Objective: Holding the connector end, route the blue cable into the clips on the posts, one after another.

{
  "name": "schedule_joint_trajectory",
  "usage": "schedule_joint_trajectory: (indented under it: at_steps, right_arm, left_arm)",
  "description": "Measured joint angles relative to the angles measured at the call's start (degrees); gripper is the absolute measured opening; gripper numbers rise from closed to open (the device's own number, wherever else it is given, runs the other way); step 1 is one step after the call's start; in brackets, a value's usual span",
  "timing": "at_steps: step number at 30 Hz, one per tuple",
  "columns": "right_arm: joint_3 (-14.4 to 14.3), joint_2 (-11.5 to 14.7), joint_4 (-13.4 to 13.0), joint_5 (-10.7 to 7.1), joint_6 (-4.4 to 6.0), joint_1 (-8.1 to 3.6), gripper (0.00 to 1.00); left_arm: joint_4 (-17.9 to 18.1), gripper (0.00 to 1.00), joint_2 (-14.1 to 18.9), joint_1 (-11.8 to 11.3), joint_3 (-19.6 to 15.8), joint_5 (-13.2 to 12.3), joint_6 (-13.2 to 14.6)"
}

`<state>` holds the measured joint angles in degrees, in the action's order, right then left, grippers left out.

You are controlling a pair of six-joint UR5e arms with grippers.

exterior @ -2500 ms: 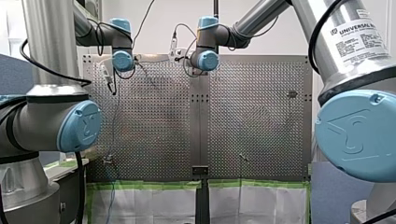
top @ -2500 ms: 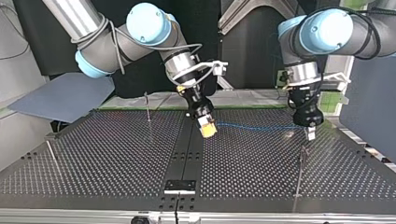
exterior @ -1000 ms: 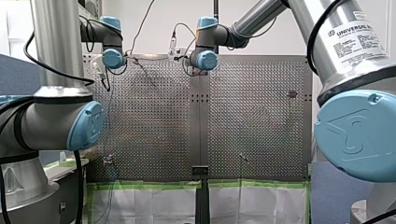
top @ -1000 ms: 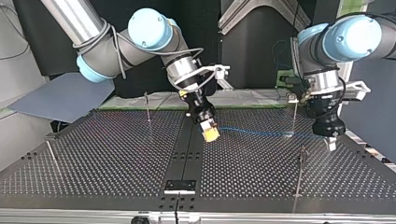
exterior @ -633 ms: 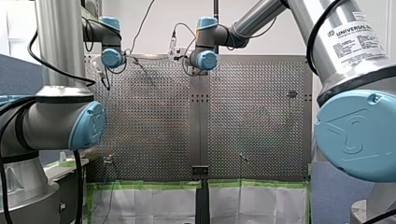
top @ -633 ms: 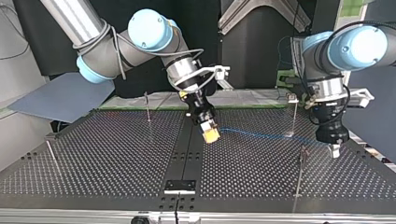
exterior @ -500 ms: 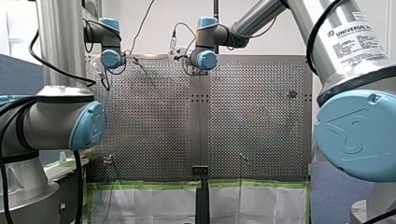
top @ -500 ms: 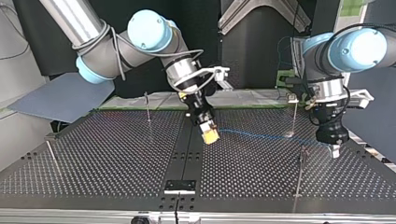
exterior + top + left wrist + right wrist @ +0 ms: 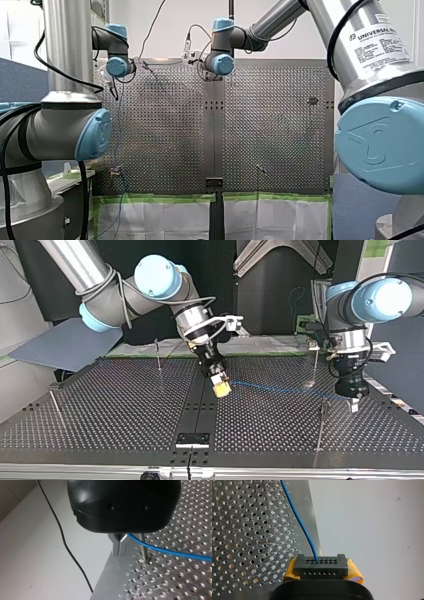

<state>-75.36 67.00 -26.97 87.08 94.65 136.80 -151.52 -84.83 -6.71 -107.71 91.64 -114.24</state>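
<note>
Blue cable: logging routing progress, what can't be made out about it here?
Top view: post clips too small; blue cable seated or not, unclear.
Left wrist view: the black body of the left gripper hides where the cable meets it.
Right wrist view: the edge cuts the cable off beyond the connector.

1. Past my left gripper, beyond the table edge, lies a pale floor (a thin black cord crosses it).
2. Beside my right gripper the floor is pale too, with a few dark specks.
3. A darker grey surface shows beyond the first.
</note>
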Motion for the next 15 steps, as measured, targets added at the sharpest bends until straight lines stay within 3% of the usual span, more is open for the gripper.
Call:
schedule_joint_trajectory:
  at_steps: [15]
  right_arm:
    - [0.83, -0.54, 0.06, -0.5, 0.02, -0.15, 0.0]
  left_arm:
    - [0.65, 0.0, -2.94, -0.99, 2.04, -1.76, -1.75]
